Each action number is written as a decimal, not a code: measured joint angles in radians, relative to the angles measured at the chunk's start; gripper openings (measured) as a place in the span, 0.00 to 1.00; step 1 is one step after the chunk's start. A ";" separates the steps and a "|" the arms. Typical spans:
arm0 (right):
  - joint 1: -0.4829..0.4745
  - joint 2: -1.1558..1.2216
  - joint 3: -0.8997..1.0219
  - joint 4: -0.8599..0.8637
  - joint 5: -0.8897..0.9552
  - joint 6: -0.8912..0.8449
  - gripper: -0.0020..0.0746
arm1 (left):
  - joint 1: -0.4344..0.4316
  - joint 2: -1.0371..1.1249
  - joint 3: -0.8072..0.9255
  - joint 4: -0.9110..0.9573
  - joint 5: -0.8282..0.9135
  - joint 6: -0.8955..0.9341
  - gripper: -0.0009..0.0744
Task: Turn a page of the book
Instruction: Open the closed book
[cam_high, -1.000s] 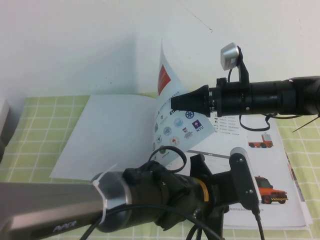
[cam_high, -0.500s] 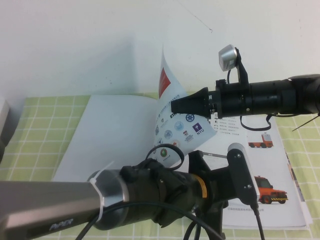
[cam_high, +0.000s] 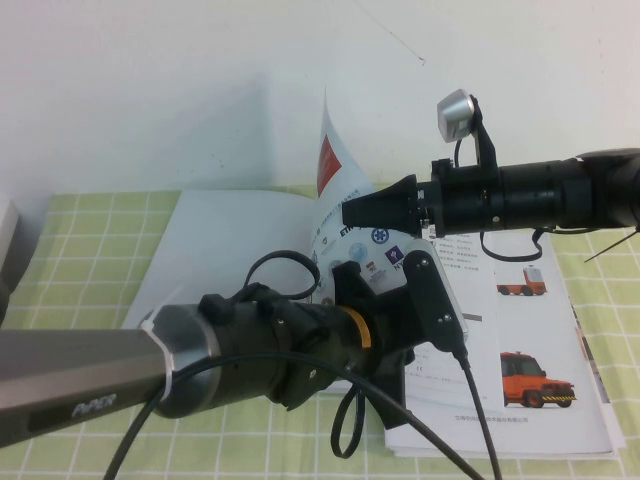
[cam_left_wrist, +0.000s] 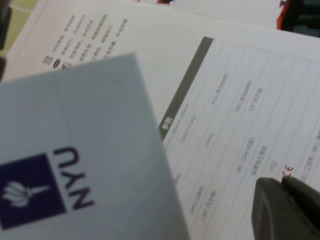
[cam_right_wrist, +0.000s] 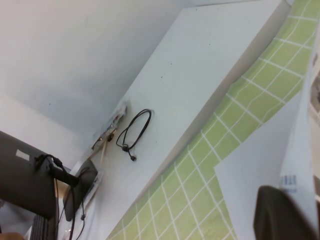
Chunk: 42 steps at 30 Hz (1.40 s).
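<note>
Standing lifted above the open book (cam_high: 520, 330) on the green cloth (cam_high: 80, 240), the page (cam_high: 345, 190) is pinched by the closed right gripper (cam_high: 350, 212). The left gripper (cam_high: 385, 275), fingers unreadable, is held just beneath.

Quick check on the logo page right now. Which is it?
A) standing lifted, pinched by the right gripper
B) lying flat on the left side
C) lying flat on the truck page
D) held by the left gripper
A: the page stands upright above the book, pinched in the shut right gripper; the left gripper sits low beside it.
</note>
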 joint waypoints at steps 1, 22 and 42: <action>0.000 0.000 0.000 0.000 0.000 0.000 0.02 | 0.002 0.000 0.000 0.006 0.000 0.004 0.01; 0.000 0.000 0.000 -0.011 0.000 -0.002 0.43 | 0.004 0.031 0.000 0.033 -0.007 0.022 0.01; -0.043 0.000 0.000 -0.013 0.000 0.002 0.51 | 0.094 0.031 0.000 0.031 0.036 0.000 0.01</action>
